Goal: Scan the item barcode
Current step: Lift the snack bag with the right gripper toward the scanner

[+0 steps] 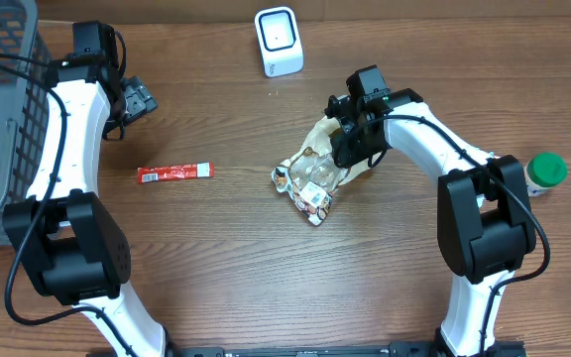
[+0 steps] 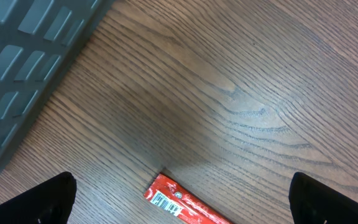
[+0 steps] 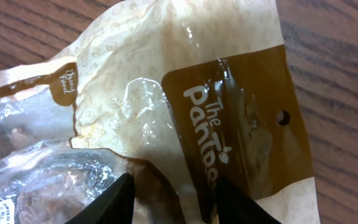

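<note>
Half closed over the snack bag mid-table, the right gripper has an unclear hold; slick film could slip free. Left gripper gapes open.

A brown wooden bench with dark, wavy grain is seen filling nearly the whole overhead view. On its far side, what lies at the very top of the view, whether still wood or something else, cannot be told. The wood is evenly lit, with soft shadows.
</note>
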Controlling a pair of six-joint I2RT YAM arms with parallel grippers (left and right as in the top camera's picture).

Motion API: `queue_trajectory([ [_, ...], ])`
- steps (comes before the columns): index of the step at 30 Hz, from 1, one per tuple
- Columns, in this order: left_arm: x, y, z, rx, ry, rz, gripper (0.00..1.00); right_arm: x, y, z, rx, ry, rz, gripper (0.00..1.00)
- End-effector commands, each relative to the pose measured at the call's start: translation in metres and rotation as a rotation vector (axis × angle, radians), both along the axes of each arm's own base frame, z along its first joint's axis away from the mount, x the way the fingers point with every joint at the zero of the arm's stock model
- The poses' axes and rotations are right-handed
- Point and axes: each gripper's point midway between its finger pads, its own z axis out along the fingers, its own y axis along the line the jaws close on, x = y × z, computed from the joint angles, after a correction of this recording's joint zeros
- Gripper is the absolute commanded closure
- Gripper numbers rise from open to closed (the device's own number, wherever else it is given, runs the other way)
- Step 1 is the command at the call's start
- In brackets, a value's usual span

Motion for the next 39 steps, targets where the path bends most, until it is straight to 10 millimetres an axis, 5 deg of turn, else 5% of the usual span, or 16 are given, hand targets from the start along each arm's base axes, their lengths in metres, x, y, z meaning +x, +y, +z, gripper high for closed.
queue_trajectory([
  [1,0.006,-0.003,0.01,-0.002,-0.03,-0.003,0.0,-0.006,0.001,-0.007,-0.005,0.045,-0.024,0.57],
  [9,0.006,-0.003,0.01,-0.002,-0.03,-0.003,0.0,-0.018,0.002,-0.012,-0.015,0.079,-0.012,0.27],
  [16,0.006,-0.003,0.01,-0.002,-0.03,-0.003,0.0,-0.021,0.01,-0.015,-0.006,0.08,0.005,0.33],
  [27,0.006,-0.003,0.01,-0.002,-0.03,-0.002,0.0,-0.03,0.001,-0.045,-0.038,0.056,0.004,0.36],
  [32,0.006,-0.003,0.01,-0.002,-0.03,-0.003,0.0,-0.024,0.007,-0.031,-0.011,0.057,0.008,0.59],
  [39,0.006,-0.003,0.01,-0.002,-0.03,-0.003,0.0,0.006,0.025,0.036,0.061,-0.033,0.018,0.8],
])
